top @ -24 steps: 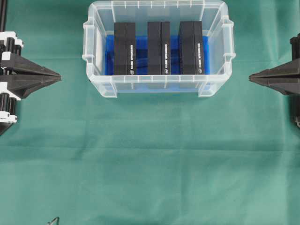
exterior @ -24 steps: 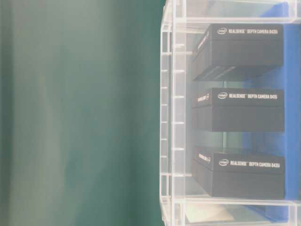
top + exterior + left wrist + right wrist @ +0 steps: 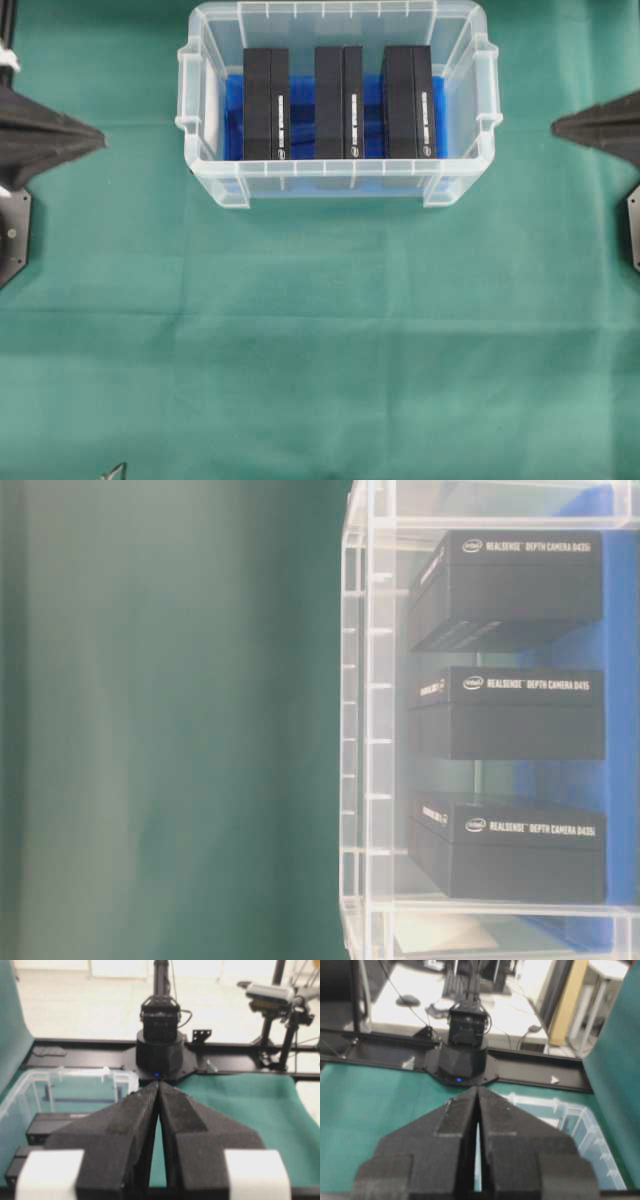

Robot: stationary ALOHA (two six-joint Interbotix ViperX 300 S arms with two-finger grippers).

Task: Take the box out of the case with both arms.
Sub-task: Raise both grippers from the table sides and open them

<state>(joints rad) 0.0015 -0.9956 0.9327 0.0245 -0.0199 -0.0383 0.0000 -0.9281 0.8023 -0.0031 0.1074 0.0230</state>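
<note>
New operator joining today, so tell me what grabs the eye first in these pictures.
The clear plastic case at the top middle of the green cloth stands out, with three black boxes standing side by side inside on a blue liner. The left gripper and right gripper point at it from either side, both shut and empty.

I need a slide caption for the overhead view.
Three black boxes stand in the clear case; both shut claws wait outside.

The overhead view looks straight down on the case, the table-level view sits close against its wall, and each wrist view faces the opposite arm.
</note>
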